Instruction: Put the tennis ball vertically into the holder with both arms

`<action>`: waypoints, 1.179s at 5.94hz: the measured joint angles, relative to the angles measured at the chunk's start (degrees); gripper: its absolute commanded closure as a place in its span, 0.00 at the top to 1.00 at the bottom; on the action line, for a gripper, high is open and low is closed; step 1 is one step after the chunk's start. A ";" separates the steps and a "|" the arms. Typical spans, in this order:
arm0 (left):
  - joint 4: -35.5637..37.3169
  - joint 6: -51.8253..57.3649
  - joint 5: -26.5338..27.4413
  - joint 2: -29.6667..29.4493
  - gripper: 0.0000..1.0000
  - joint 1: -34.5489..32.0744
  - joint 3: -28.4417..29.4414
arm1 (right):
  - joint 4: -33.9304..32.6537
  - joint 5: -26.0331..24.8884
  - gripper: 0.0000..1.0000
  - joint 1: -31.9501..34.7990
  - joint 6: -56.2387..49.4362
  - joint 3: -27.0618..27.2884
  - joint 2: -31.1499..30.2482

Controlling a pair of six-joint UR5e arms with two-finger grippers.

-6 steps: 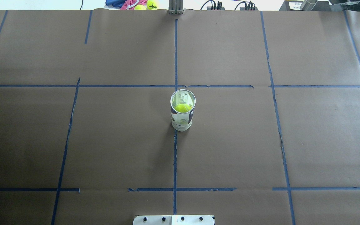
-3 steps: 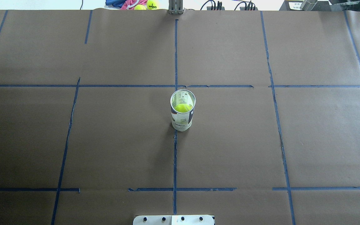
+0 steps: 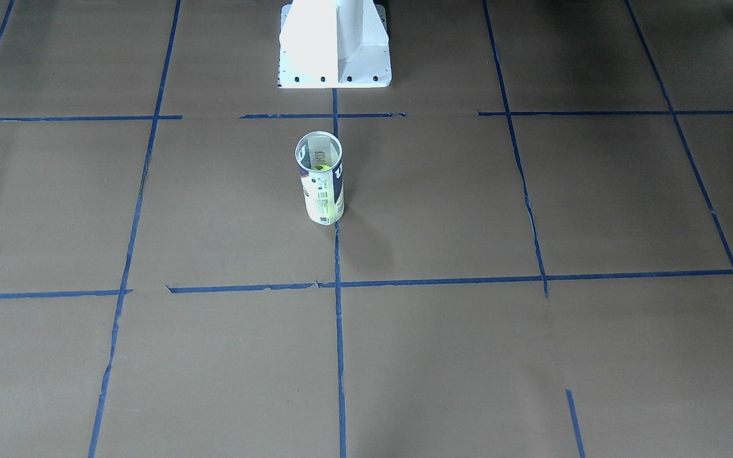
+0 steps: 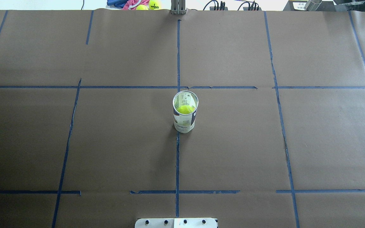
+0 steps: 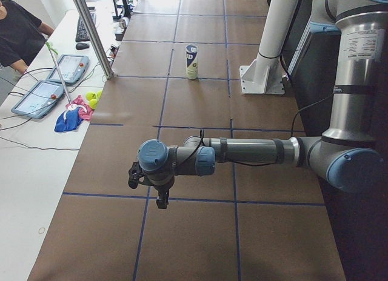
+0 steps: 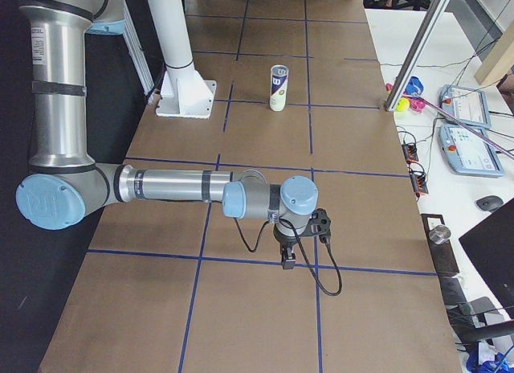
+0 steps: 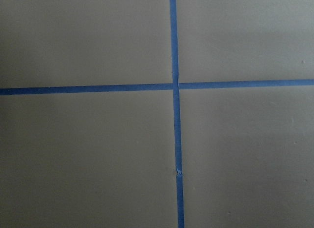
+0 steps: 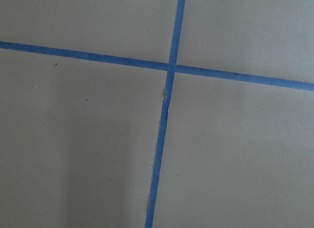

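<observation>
At the centre of the overhead frame, the holder (image 4: 185, 115) stands upright on the brown-papered table (image 4: 265, 142), its base touching the middle blue tape line (image 4: 177, 158). The tennis ball (image 4: 185, 109) sits down inside it, below the open rim. Judged from that, the insertion looks done and the step in hand is the wind-down, with neither arm near the can. The left arm (image 5: 254, 152) stretches low across the lower half of the left side view, and the right arm (image 6: 177, 186) does the same in the right side view. Each is well apart from the holder, which shows small in the upper part of those frames. The next move, if any, would call only for keeping both arms clear so the light can is not tipped. The left gripper (image 5: 160, 201) and right gripper (image 6: 287, 260) appear only in those side views, pointing down at the paper, and whether their fingers are spread or pressed together cannot be told. Both wrist cameras show only a cross of tape on the paper. No arm enters the overhead or front-facing frames. The can's label hides how deep the ball rests, the front-facing view catches only a sliver of yellow-green at the rim, and the ball's print is too small to read. The white pedestal base (image 3: 335, 44) is cut off at the top of the front-facing frame.
</observation>
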 measured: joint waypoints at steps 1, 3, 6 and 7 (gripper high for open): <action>-0.77 0.12 0.24 0.49 1.00 0.03 -2.27 | 0.10 -0.09 1.00 0.00 0.01 -0.13 -0.09; 2.53 0.34 1.80 1.04 1.00 1.11 -5.88 | 0.26 0.09 1.00 -0.07 0.53 -0.20 -0.17; 6.37 0.29 8.76 1.78 1.00 2.76 -8.61 | 0.32 0.32 1.00 -0.01 0.70 0.06 -0.48; 6.43 0.33 4.90 2.05 1.00 2.83 -8.92 | 0.36 0.36 1.00 -0.01 0.73 0.20 -0.57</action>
